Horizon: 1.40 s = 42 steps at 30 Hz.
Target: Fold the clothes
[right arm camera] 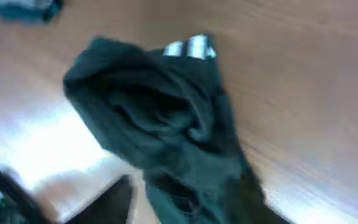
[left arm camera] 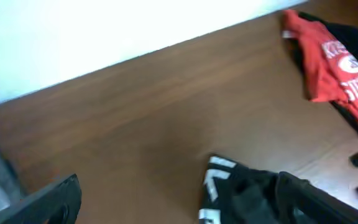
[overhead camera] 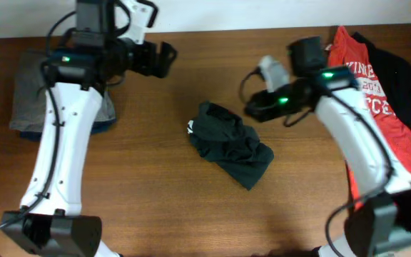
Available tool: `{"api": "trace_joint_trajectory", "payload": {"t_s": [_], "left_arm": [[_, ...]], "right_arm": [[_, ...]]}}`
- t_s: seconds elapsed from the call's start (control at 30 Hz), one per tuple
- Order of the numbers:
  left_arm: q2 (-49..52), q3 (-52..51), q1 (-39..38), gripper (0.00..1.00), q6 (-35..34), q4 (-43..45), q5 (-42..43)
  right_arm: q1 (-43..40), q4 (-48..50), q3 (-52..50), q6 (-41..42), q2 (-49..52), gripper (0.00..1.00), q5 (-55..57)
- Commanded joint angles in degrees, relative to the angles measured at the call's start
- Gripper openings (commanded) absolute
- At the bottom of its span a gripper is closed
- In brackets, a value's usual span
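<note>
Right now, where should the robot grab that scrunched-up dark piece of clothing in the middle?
Probably the raised fold at the far end of the dark garment, pinched from above. The cloth bunches into a ridge there, and the right gripper hangs just beside it, so coming from the right looks shortest.

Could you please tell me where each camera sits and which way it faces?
Overhead: above the table, looking straight down; both arms show.
Left wrist: raised, facing the far wall and red shirt; its fingers show.
Right wrist: angled down at the dark garment; both fingers show.
Shared: all three see the dark garment.
</note>
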Motion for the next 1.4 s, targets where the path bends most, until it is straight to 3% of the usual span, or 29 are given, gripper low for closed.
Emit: {"api": "trace_joint_trajectory", "payload": {"t_s": [0.0,0.2,0.67,0.9,0.97,1.07,1.23,1.33,1.37], "left_arm": [[-0.46,0.31,3.67,0.99,-0.74,-0.76,0.22],[-0.17,0.26,5.31,0.99,-0.11,-1.40,-2.60],[2.54,0.20,5.33,0.99,1.18,-1.42,-3.41],[3.04,0.20,5.38,0.99,1.20,-1.38,-3.43],[3.04,0.20,5.35,0.99,1.18,-1.38,-3.43],[3.04,0.20,5.35,0.99,1.18,-1.38,-3.43],[3.04,0.20,5.35,0.99,1.18,-1.38,-3.43],[3.04,0.20,5.35,0.99,1.18,-1.40,-3.43],[3.04,0.20,5.38,0.99,1.18,-1.38,-3.43]], "right_arm": [[5.64,2.93,-0.37,-5.05,5.62,0.61,1.18],[9.94,6.08,-0.33,-5.03,9.73,0.69,1.97],[12.68,3.56,6.82,-6.58,9.62,0.69,1.44],[14.53,-0.13,6.21,-7.63,10.69,0.68,6.43],[14.67,-0.13,5.81,-7.63,10.91,0.57,6.62],[14.71,-0.63,5.79,-7.58,10.93,0.30,6.60],[14.71,-3.37,5.77,-7.61,10.93,0.24,6.84],[14.71,-4.31,5.66,-7.10,10.91,0.04,7.82],[14.71,-5.29,5.68,-5.86,10.88,0.04,9.29]]}}
